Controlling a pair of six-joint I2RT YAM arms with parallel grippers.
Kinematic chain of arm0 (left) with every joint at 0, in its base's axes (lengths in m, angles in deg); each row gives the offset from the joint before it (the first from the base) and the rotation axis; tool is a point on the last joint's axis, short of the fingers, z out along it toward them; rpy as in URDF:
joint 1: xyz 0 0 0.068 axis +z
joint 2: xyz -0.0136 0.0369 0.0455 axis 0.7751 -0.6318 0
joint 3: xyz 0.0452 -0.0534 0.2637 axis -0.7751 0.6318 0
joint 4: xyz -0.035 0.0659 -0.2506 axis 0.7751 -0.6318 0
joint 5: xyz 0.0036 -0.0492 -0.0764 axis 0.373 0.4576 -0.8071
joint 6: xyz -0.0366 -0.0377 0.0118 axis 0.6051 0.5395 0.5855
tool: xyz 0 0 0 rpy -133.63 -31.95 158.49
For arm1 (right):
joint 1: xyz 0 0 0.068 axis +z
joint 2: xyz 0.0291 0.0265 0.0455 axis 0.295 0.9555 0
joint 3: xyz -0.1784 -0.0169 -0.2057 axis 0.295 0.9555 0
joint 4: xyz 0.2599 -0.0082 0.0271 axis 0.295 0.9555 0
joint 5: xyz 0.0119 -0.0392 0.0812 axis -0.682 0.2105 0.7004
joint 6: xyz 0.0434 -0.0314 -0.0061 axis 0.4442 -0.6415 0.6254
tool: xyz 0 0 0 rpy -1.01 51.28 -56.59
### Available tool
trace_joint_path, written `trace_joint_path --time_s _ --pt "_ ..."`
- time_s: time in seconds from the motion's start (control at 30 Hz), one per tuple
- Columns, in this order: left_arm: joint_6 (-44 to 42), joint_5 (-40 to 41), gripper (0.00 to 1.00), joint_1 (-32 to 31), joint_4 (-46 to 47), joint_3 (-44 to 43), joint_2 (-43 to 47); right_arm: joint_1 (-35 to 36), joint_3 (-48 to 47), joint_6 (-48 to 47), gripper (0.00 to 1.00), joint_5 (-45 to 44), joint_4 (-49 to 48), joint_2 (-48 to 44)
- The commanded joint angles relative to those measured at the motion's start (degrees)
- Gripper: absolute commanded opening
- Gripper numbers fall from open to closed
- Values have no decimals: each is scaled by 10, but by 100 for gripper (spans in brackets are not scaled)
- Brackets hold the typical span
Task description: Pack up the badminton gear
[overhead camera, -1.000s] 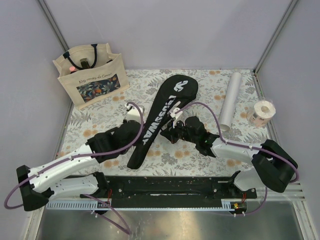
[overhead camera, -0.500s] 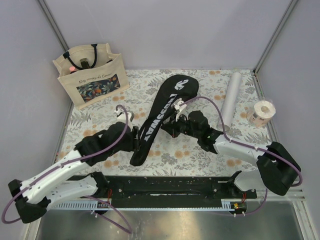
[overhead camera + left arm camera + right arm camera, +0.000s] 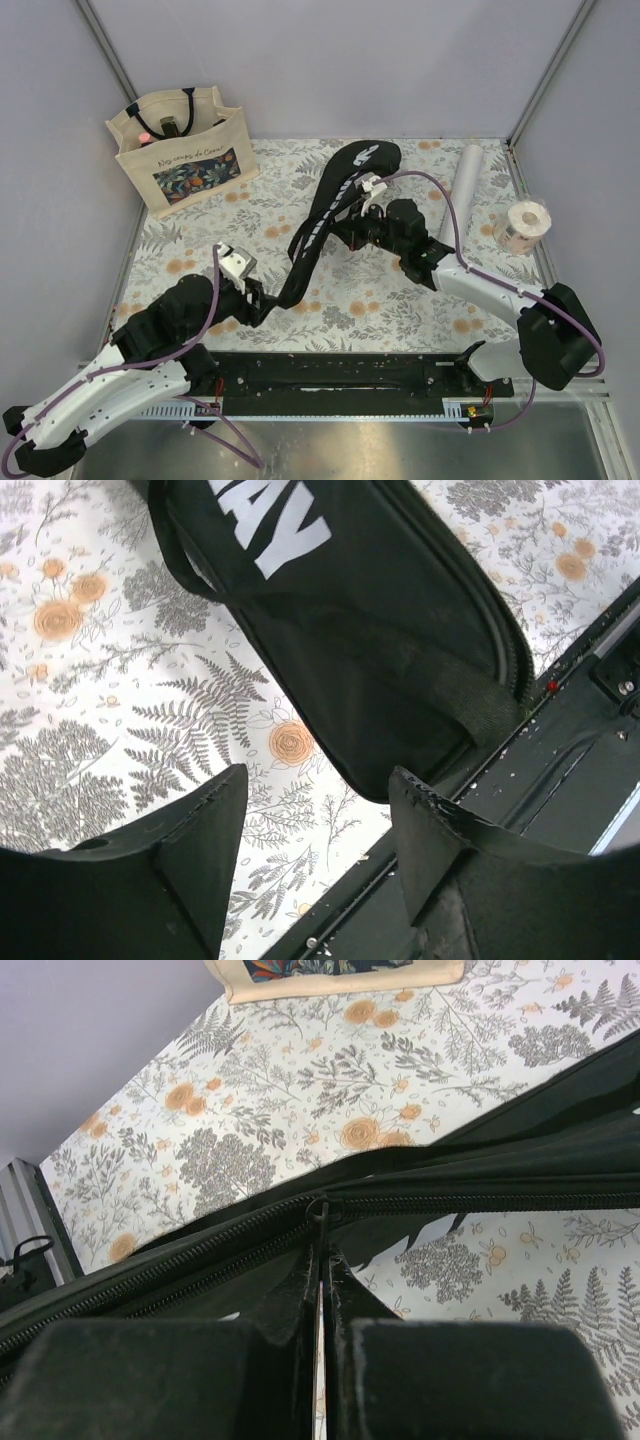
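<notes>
The black "CROSSWAY" racket cover lies diagonally across the floral tablecloth, its wide end far and its narrow end near. My right gripper is shut on the cover's zipper pull, and the cover's edge there is lifted off the cloth. In the right wrist view the fingers press together around the thin pull. My left gripper stands open just short of the cover's narrow end and holds nothing. The white tube lies at the far right, untouched.
A beige floral tote bag stands at the far left corner. A small pale tape roll sits by the right edge. A black rail runs along the table's near edge, close under the left gripper.
My left gripper opened and drew back toward the near left. The right gripper moved farther away along the cover with the zipper pull.
</notes>
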Motion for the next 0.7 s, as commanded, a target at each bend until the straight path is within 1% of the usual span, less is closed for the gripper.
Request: trace_joint_path --time_s 0.0,0.03,0.2,0.23,0.33,0.47,0.6,0.67 --pt "-98 -45 63 0 91 3 -16 -11 -58 7 0 11 -21 7" --pt "-106 -62 64 0 93 4 -21 -13 -62 11 0 11 -21 13" --pt "-137 -60 66 0 92 7 -26 -23 -84 20 0 12 -16 32" --pt "-159 -59 66 0 85 5 -25 -25 -93 20 0 13 -15 36" --pt "-179 -57 67 1 69 -6 -18 -30 -109 15 0 8 -1 51" --pt "-186 -74 68 1 66 -10 -17 -32 -120 21 0 3 2 65" --pt "-197 -50 68 -1 88 -3 -27 -32 -118 28 0 13 -10 68" --pt "-207 -22 68 -1 111 4 -33 -32 -115 32 0 16 -15 67"
